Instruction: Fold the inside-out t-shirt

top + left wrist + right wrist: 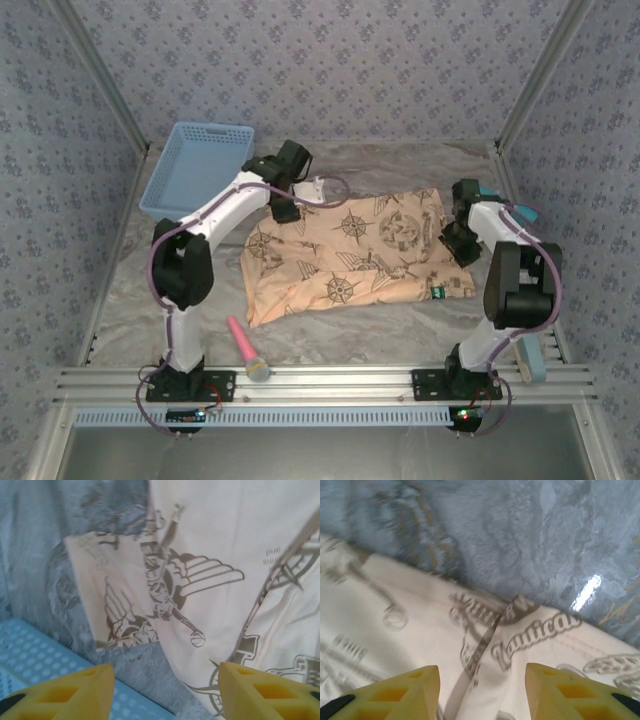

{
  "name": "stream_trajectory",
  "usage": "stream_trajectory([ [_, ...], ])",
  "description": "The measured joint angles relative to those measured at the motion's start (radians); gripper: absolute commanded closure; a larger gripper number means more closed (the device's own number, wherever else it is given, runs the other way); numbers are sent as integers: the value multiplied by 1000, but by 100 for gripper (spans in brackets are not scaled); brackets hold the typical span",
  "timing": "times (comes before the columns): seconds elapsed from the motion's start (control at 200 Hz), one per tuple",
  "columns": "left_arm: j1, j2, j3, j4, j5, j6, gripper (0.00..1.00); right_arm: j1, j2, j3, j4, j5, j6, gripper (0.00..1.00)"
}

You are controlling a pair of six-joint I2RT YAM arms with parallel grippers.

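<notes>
The inside-out t-shirt (350,255) lies folded into a rough rectangle in the middle of the table, peach-tan with dark compass and winged prints. My left gripper (285,210) hovers over its far left corner. In the left wrist view its yellow fingers (75,695) stand apart above the shirt's edge (215,545), nothing between them. My right gripper (458,240) is at the shirt's right edge. In the right wrist view that gripper (482,690) is open just above the pale cloth (395,645), which lies flat and free.
A blue plastic basket (197,165) stands at the back left, close to the left gripper; its dotted side (30,655) shows beside the left finger. A pink-handled tool (246,350) lies near the front rail. Patterned walls enclose the grey table cover (400,320).
</notes>
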State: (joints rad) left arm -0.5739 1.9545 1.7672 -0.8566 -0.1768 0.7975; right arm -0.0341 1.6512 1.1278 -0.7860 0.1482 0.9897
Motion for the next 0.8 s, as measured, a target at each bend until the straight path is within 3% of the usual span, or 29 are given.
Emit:
stream_trajectory([
  [0.115,-21,-123,-63,-24,98,-311,51,105,-127,-25,-18,58,-77,47],
  [0.255,-34,-345,-334,-28,296,-694,64,269,-246,-102,-26,57,-148,52],
  [0.37,-34,-386,-529,-32,397,-900,70,330,-257,-202,-17,23,-154,56],
  [0.53,-48,-349,-634,-8,438,-1028,71,341,-251,-284,16,5,-161,59],
  [0.8,-93,-212,-698,-83,323,-996,75,333,-201,-402,69,22,-196,60],
])
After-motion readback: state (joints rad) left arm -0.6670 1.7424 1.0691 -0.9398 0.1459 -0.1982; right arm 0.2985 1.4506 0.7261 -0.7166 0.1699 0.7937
